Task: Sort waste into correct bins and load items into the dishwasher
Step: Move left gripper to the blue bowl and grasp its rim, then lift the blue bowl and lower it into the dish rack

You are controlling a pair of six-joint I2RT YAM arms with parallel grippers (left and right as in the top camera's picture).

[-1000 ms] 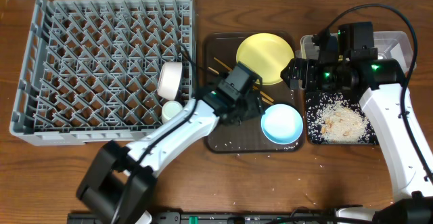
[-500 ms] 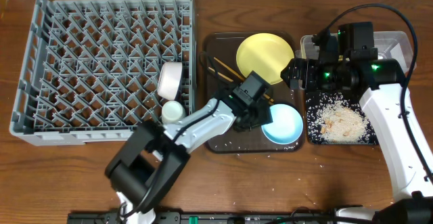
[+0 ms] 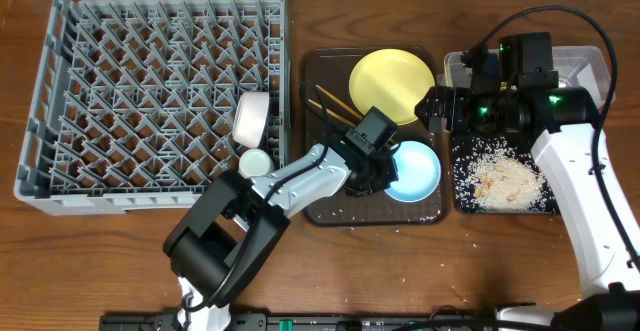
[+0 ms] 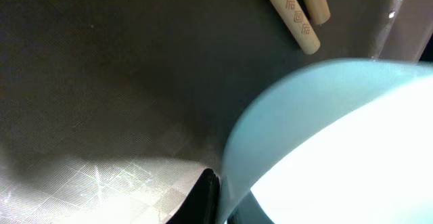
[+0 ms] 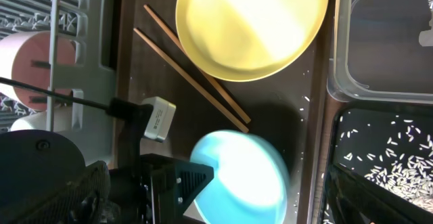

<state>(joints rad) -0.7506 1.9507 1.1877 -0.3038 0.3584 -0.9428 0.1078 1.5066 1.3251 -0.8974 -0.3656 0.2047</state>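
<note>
Shifted since half a second ago: light-blue round bowl (image 3: 415, 169), now a little farther back on the dark-brown rectangular serving tray (image 3: 325, 199) and nearer the round yellow plate (image 3: 392, 84). The left arm has gone with it.

Item, left gripper (image 3: 385, 171): at the left rim of the light-blue bowl. The left wrist view shows a dark finger (image 4: 205, 195) tight against the outside of the bowl wall (image 4: 338, 136), jaws closed on the rim. Whether the bowl is clear of the tray cannot be told. It reads blurred in the right wrist view (image 5: 247, 176).

Item, right gripper (image 3: 432, 108): hangs above the right edge of the brown tray, just right of the yellow plate. It is wide open, and nothing shows in it.

Item, thin wooden chopsticks (image 3: 335, 106): a pair, lying aslant on the brown tray left of the plate, with the left arm over their near ends.

Item, large grey plastic dish rack (image 3: 130, 91): left of the tray. A white bowl (image 3: 251, 118) stands on edge at its right side, with a small white cup (image 3: 254, 162) just nearer.

Item, shallow black rectangular tray (image 3: 458, 199): right of the brown tray, holding whitish rice and tan crumbs (image 3: 500, 176).

Item, clear rectangular plastic tub (image 3: 585, 66): behind the black tray, partly under the right arm.
</note>
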